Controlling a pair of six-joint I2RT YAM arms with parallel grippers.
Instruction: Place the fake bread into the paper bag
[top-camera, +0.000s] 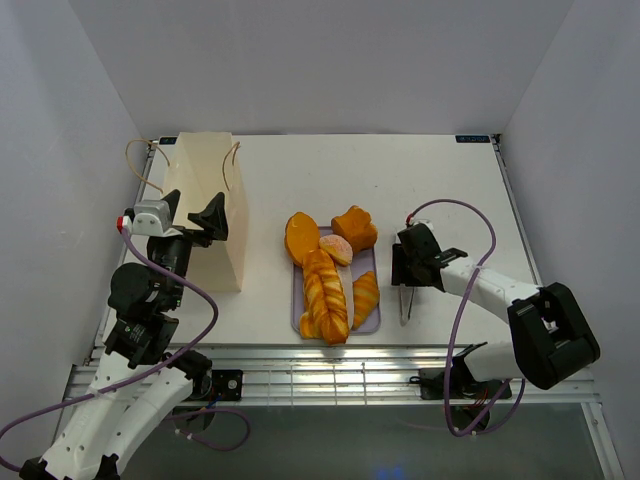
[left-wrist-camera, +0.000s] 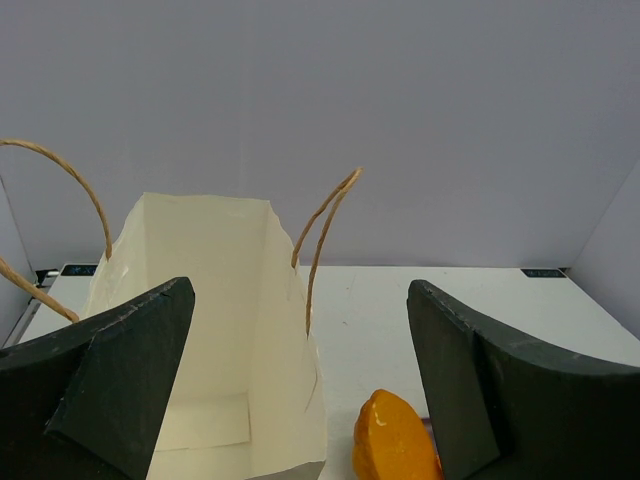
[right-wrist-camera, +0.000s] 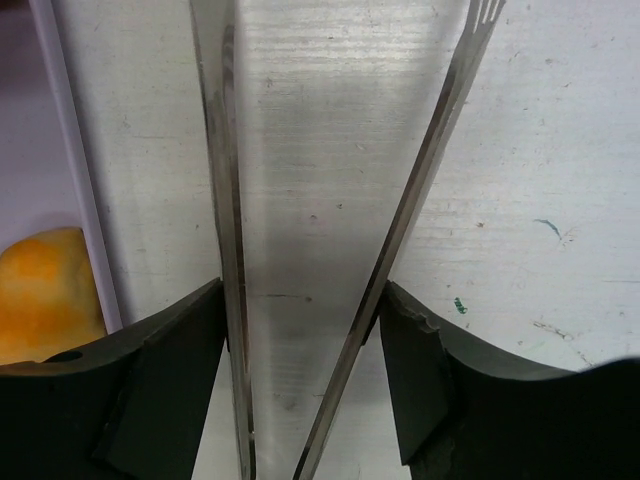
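Setting: white table in a white-walled enclosure.

1. Paper bag: far left, upright, mouth open, so it can be loaded from above.
2. Fake bread: several glossy pieces heaped on a lilac tray at centre, well apart from the bag. None bagged.
3. Metal tongs: flat on the table just right of the tray, arms splayed. Probably the intended pickup tool.
4. Right gripper: low over the tongs, jaws against the outer faces of both arms, pinching them lightly.
5. Left gripper: spread wide and empty, facing the bag mouth, seemingly to steady it.
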